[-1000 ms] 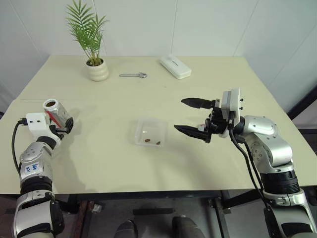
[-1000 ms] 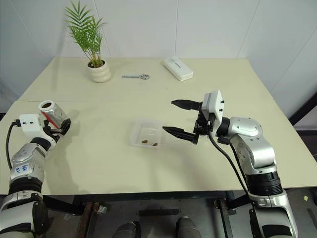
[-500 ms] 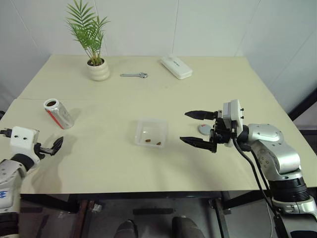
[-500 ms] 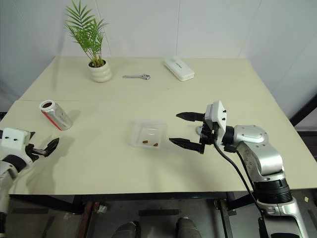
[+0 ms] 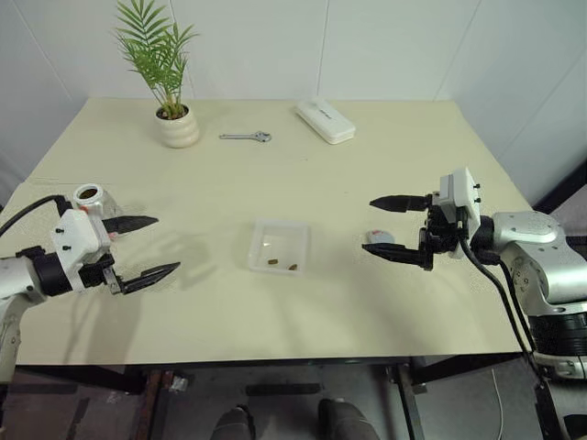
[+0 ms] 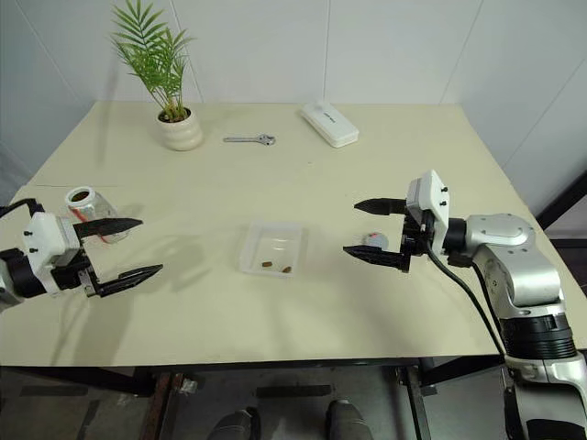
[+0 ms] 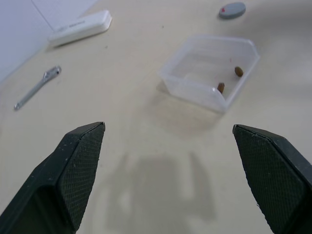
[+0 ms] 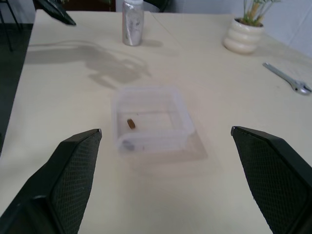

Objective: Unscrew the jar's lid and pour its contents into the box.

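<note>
jar (image 6: 81,203) now stands released on the table, left gripper (image 6: 115,249) apart beside it, right gripper (image 6: 378,231) apart.

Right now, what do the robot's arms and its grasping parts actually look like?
Both arms are silver-grey metal shells with black joint bands. Each ends in a white boxy wrist block and two long, tapering black fingers with finely textured inner faces: the left gripper and the right gripper. A black cable runs along each forearm.

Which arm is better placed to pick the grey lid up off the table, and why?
Right. The lid lies on the table just beside the open right gripper. The left gripper, also open, is beyond the box, near the jar.
</note>
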`<move>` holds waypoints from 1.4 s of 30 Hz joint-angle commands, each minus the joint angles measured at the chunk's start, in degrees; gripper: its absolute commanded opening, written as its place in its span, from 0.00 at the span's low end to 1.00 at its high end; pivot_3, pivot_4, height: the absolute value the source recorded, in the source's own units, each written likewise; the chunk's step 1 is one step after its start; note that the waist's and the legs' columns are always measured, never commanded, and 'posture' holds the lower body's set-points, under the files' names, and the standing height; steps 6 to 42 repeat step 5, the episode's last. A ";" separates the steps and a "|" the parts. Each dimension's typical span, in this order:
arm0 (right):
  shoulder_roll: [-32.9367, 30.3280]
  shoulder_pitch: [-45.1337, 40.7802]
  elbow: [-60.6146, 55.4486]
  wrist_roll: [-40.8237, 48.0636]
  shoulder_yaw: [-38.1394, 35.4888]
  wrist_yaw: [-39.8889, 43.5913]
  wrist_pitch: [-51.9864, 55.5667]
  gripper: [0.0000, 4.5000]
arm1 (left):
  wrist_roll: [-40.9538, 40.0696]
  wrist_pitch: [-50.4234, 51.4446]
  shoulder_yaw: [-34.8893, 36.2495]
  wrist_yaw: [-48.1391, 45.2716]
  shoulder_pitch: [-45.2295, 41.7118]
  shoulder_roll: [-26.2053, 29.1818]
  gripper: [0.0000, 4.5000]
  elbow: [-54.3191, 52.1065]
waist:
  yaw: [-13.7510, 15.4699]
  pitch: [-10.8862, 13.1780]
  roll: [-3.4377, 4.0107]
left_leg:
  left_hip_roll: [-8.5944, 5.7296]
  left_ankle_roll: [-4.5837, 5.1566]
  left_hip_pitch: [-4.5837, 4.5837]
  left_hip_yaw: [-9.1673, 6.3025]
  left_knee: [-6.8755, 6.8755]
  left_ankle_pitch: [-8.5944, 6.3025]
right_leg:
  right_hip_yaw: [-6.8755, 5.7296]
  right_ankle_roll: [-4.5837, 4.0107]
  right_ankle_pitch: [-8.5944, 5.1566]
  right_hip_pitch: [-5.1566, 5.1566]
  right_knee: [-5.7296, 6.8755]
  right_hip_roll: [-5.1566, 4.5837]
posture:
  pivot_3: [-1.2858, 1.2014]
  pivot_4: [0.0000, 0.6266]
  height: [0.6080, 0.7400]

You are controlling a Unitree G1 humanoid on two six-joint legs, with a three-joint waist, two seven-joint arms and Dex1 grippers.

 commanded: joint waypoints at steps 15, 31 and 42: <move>-1.46 2.84 -2.82 1.17 -3.06 0.07 -0.30 1.00 | 0.04 1.34 4.82 1.10 1.67 0.04 1.00 -1.87 | -0.64 0.00 0.00 | 0.04 0.00 0.01 0.04 0.07 0.00 | 0.05 0.02 0.00 -0.02 0.07 0.04 | 0.52 0.24 1.00; -1.46 2.84 -2.82 1.17 -3.06 0.07 -0.30 1.00 | 0.04 1.34 4.82 1.10 1.67 0.04 1.00 -1.87 | -0.64 0.00 0.00 | 0.04 0.00 0.01 0.04 0.07 0.00 | 0.05 0.02 0.00 -0.02 0.07 0.04 | 0.52 0.24 1.00; -1.46 2.84 -2.82 1.17 -3.06 0.07 -0.30 1.00 | 0.04 1.34 4.82 1.10 1.67 0.04 1.00 -1.87 | -0.64 0.00 0.00 | 0.04 0.00 0.01 0.04 0.07 0.00 | 0.05 0.02 0.00 -0.02 0.07 0.04 | 0.52 0.24 1.00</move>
